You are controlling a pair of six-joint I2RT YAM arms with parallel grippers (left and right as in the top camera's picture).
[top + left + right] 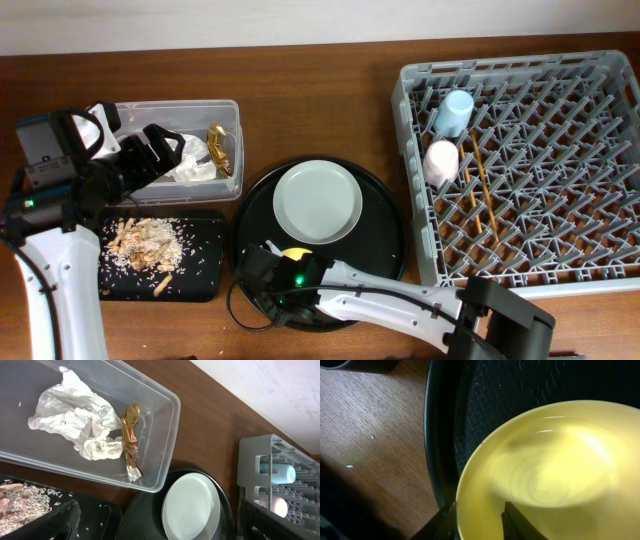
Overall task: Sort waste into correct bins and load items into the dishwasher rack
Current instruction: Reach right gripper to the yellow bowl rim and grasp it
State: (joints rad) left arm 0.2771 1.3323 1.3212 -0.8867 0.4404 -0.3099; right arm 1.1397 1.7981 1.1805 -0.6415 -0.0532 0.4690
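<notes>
Even bright light; soft shadows; glare on yellow bowl [555,470]; right-wrist close-up blurry

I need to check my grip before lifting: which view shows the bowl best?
Right wrist: the bowl fills the frame, its rim between the fingers of the right gripper. Overhead shows only a yellow sliver of it beside the arm. Left wrist does not show it.

tissue [75,415] and wrapper [131,440] lie in the tub [171,425]; plate [317,200] and bowl [545,475] on the round tray [387,232].
</notes>
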